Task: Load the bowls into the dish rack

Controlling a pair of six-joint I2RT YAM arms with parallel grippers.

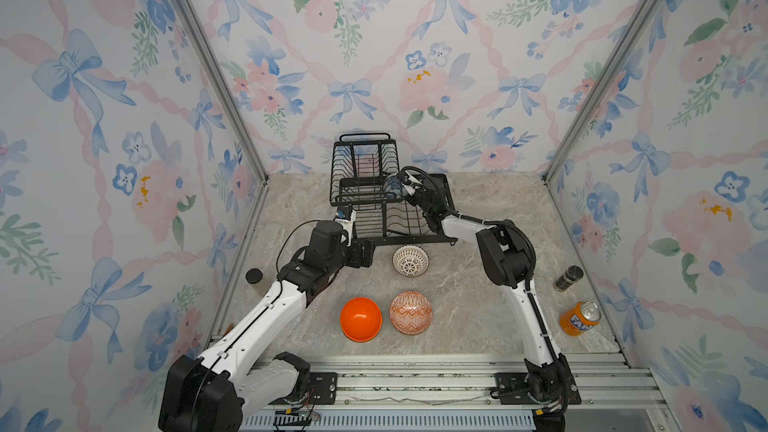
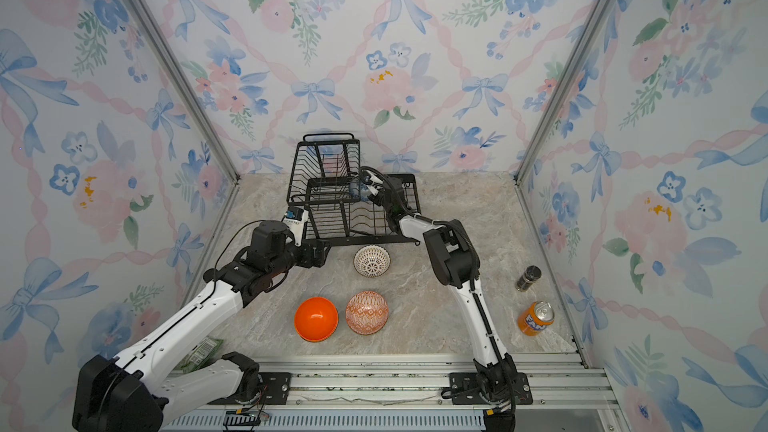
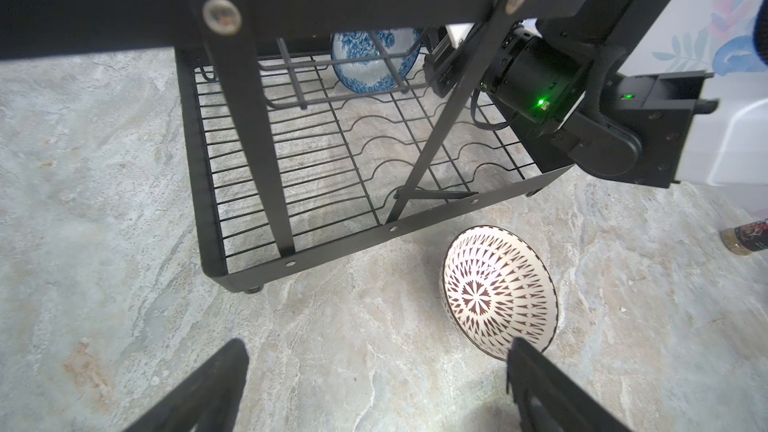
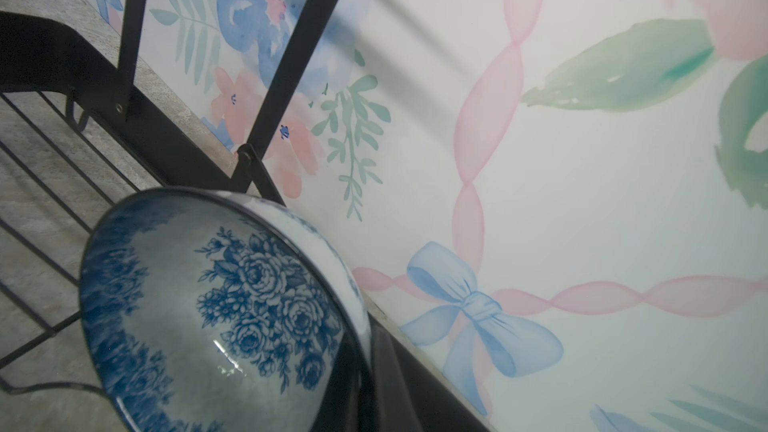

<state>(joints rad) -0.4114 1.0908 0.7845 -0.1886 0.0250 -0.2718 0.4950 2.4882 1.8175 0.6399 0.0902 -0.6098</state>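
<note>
While the right gripper (image 1: 402, 187) pinches the rim of the blue-patterned bowl (image 4: 216, 305) with its jaws closed, holding it on edge over the far end of the dish rack's (image 3: 415, 218) lower tray, the left gripper (image 3: 378, 347) hangs wide open and empty, just beside the white lattice bowl (image 1: 410, 260). Nearer the arm bases, the plain orange bowl (image 1: 360, 319) and the orange-white geometric bowl (image 1: 410, 312) sit side by side.
</note>
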